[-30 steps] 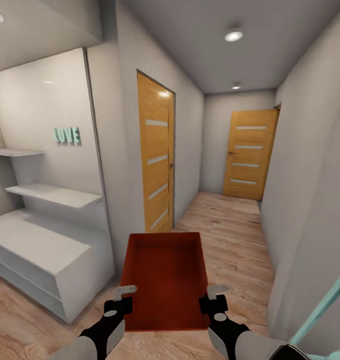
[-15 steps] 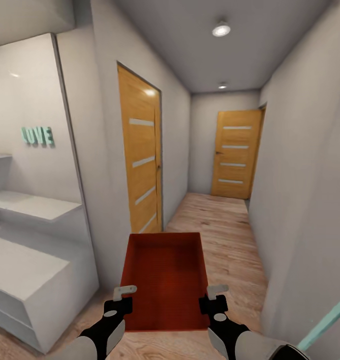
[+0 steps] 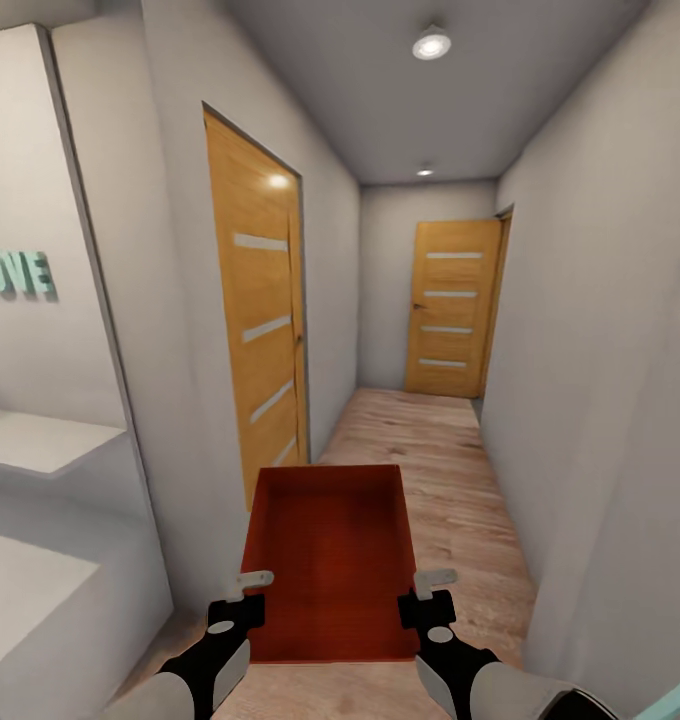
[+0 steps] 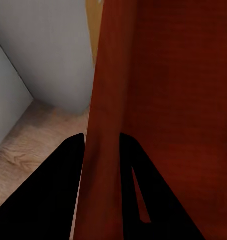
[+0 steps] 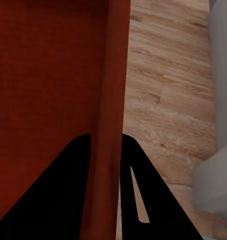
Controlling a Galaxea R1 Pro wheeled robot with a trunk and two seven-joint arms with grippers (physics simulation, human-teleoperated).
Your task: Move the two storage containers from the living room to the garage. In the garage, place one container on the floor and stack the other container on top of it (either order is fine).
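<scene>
In the head view, an orange-red storage container is held level in front of the robot, above the wood plank floor of a narrow corridor. The left gripper clamps its left wall, the right gripper its right wall. A wooden side door stands just left of the container; a far door closes the corridor beyond it.

The left wrist view has the container's wall pinched between the dark jaws.

The right wrist view likewise shows the opposite wall gripped between the jaws, planks beside it.
</scene>
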